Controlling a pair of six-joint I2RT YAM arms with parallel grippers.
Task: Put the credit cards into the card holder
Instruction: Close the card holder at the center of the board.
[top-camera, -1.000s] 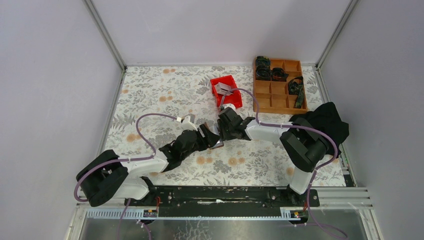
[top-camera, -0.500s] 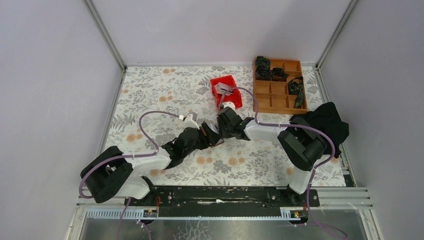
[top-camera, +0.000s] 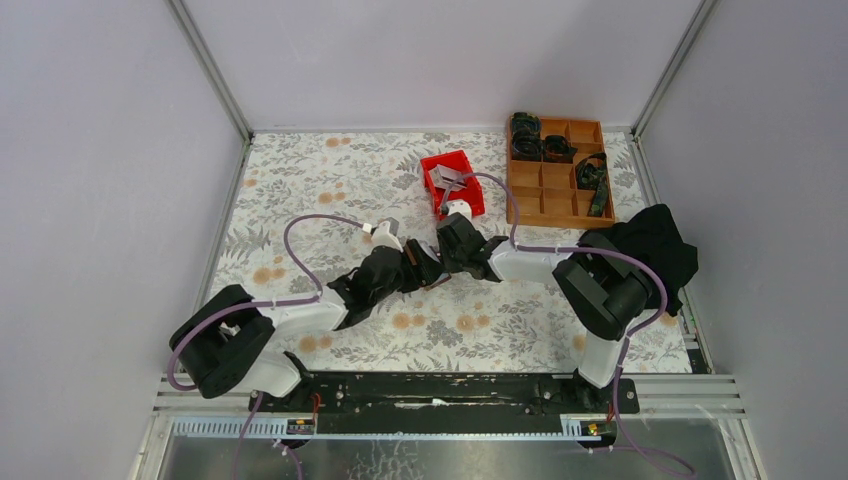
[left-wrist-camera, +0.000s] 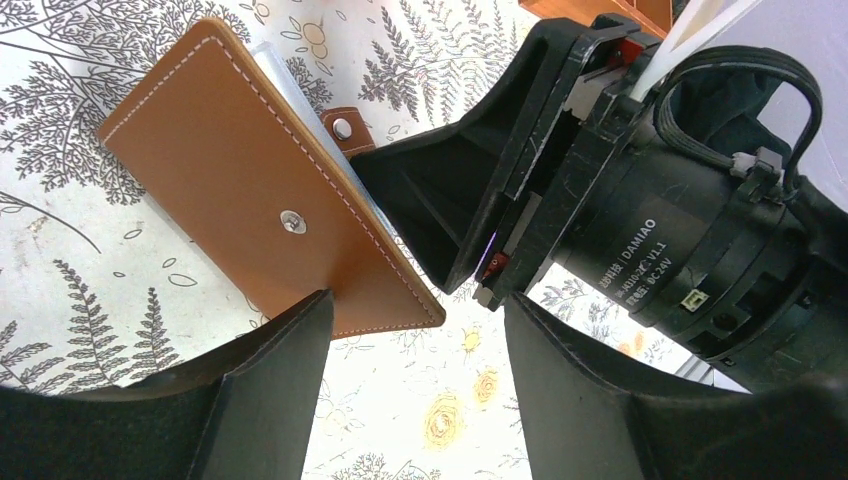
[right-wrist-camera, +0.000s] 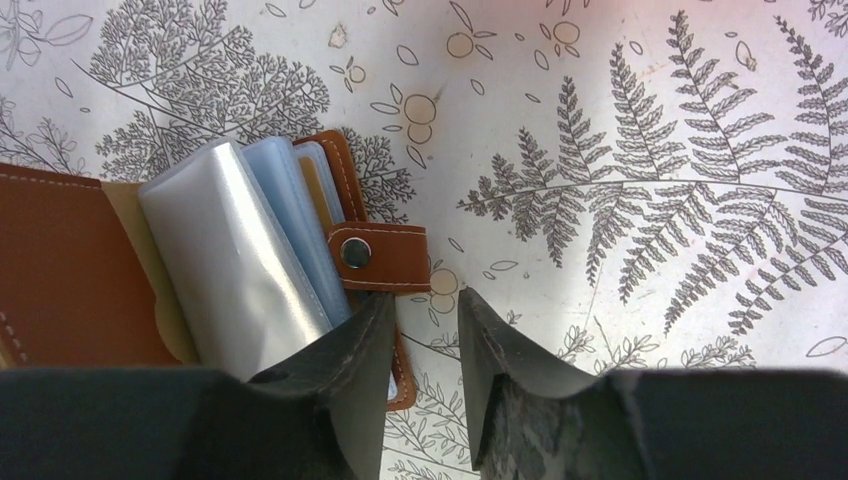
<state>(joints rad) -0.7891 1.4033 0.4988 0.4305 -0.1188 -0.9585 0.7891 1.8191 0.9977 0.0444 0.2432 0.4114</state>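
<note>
Holder (left-wrist-camera: 262, 185): lay open on the desk (top-camera: 300, 190), a short way to the near side of the bin (top-camera: 464, 166); brown cover swung out, clear pockets (right-wrist-camera: 232, 262) fanned, snap tab (right-wrist-camera: 380, 257) beside them.
Cards (top-camera: 446, 179): grey pieces leaning inside the bin; their number could not be told. A tan face showed through one pocket; whether it was a card was unclear.
Left jaws: near-left of the bin, spread wide and gripping nothing; a corner of the cover lay in the gap, one finger (left-wrist-camera: 262, 395) at its edge.
Right jaws: just in front of the bin, parted by a narrow gap with desk and the holder's brown edge showing between; one finger (right-wrist-camera: 335, 385) lay over the lower end of the pockets.
Handling, cards: judged light, stiff and slick; hard to lift flat, so best pinched across a raised short edge where they leaned in the bin.
Handling, holder: judged soft and springy, the cover likely to fold back; best pinned at the cover's free edge, clear of the snap.
Handling, pockets: thin, limp film, likely to buckle; a card probably needed to enter squarely at the mouth.
</note>
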